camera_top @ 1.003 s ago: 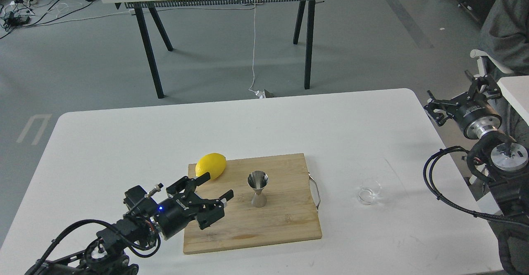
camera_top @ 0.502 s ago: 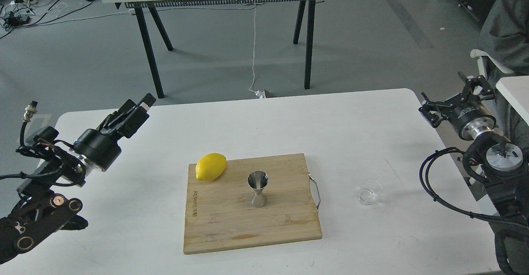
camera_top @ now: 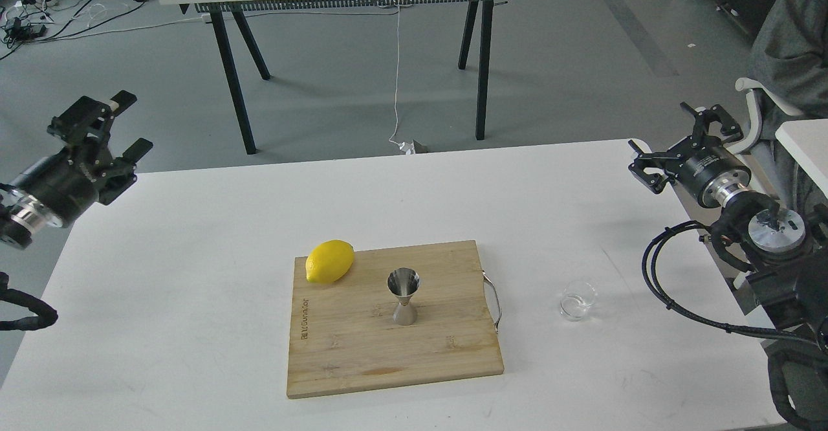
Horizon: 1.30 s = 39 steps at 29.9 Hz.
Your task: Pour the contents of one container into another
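On table right of board [camera_top: 394, 327], cup [camera_top: 577, 299] sat untouched; jigger [camera_top: 404, 296] upright on board beside lemon [camera_top: 330, 261]. Left gripper [camera_top: 107, 130] and right gripper [camera_top: 673, 138] hung spread wide, empty, well apart from both. Risks: thin clear cup likely slipping in the pinch, narrow jigger tipping or liquid missing it.

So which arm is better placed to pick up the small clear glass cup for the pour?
Probably the right. The small clear glass cup stands on the white table right of the wooden board, nearer the open right hand. The left hand is far across.
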Motion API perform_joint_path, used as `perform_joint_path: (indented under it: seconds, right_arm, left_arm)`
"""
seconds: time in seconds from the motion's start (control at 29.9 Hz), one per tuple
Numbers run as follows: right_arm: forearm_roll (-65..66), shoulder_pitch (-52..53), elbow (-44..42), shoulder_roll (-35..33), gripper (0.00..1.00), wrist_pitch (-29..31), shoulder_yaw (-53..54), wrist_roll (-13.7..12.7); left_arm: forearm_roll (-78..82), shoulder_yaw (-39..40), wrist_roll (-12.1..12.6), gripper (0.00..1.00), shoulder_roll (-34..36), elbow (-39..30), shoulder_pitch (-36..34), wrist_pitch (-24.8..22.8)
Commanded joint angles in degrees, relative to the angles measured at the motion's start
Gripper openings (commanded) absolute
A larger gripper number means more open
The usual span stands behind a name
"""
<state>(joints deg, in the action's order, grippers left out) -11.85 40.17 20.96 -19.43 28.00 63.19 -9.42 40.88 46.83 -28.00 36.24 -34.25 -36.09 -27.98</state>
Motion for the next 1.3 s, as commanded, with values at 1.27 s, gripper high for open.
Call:
perform_joint_path:
  seconds: [1.27]
  right_arm:
    - [-27.35,-11.5,42.84,-17.39,0.99,-46.37,-2.37,-10.44]
  left_arm:
    - [-10.2,-5.17,0.0,0.99,-8.99,11.48,0.41,-0.02]
